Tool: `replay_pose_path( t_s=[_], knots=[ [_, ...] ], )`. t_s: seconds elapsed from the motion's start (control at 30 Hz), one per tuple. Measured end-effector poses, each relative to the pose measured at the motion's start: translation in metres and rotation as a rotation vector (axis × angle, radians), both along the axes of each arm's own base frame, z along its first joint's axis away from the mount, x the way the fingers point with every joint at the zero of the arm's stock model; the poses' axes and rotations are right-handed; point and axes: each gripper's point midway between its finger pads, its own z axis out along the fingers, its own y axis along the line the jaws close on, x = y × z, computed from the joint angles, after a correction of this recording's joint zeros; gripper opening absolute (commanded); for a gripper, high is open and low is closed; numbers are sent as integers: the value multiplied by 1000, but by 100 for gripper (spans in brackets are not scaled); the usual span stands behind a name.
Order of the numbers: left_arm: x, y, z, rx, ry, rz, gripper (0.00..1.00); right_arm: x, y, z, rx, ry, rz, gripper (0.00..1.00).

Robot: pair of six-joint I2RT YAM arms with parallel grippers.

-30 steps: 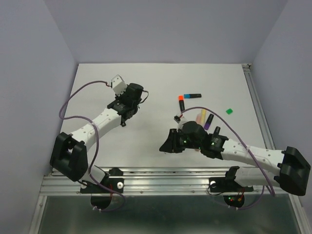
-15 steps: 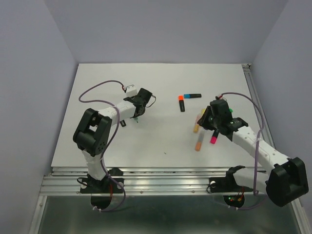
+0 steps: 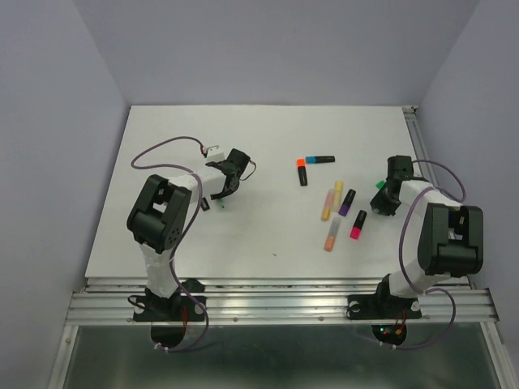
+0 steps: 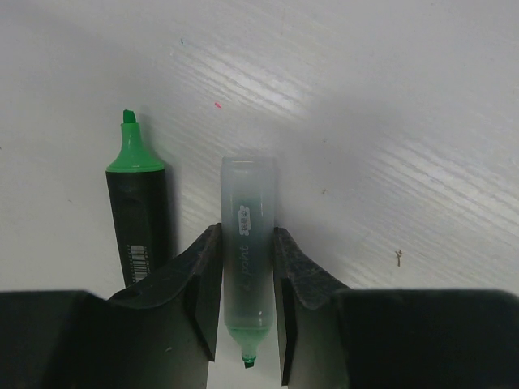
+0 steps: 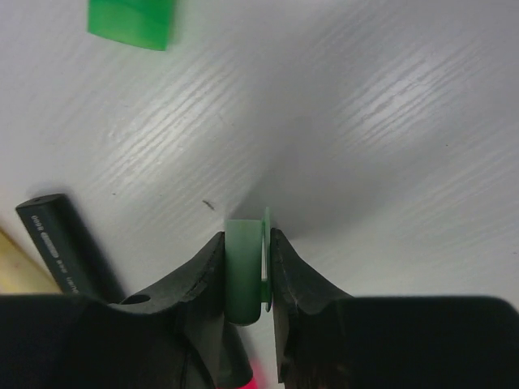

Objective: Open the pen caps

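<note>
My left gripper (image 4: 246, 233) is shut on a pale mint highlighter body (image 4: 247, 243). Its green tip is bare and points back toward the wrist. An uncapped black highlighter with a green tip (image 4: 138, 215) lies on the table beside my left finger. My right gripper (image 5: 246, 239) is shut on a green cap (image 5: 243, 271), low over the table. A second loose green cap (image 5: 131, 20) lies just beyond it. In the top view the left gripper (image 3: 225, 186) is left of centre and the right gripper (image 3: 387, 194) is near the right edge.
Several capped highlighters lie between the arms: orange-capped (image 3: 302, 172), blue-capped (image 3: 319, 160), pastel yellow (image 3: 336, 193), purple-capped (image 3: 346, 203), pink-capped (image 3: 357, 224), and pastel orange (image 3: 332, 235). A metal rail (image 3: 430, 174) runs along the table's right edge, close to the right gripper.
The right arm has swung from the table's middle out to the right edge, past the group of pens. The left arm came down to the table and now holds near the same spot.
</note>
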Motion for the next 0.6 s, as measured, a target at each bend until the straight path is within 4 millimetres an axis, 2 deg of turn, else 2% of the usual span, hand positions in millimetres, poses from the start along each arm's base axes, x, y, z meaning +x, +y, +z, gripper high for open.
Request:
replay_pose_path(
  t_s=[0.07,0.13,0.23,0.33,0.37,0.47,0.5,0.6],
  knots=[
    [-1,3,-6,13,14,4,28,-7,-7,-10,3,42,-24,1],
    [0,3,-6,15,13,6,32,-8,-10,-11,1,50,-34,5],
    [0,4,-6,16,13,8,43,-9,-15,-11,-15,53,-47,8],
    [1,6,-6,15,14,11,44,-10,-20,-12,-33,62,-60,9],
    [1,7,-6,15,14,12,52,-9,-22,-12,-38,64,-66,13],
    [1,8,-6,22,15,11,58,-6,-25,-12,-50,66,-74,20],
    [1,9,-5,24,15,12,62,-6,-26,-12,-52,66,-75,28],
    [3,11,-4,21,10,15,69,-6,-27,-12,-58,67,-78,33]
  ],
)
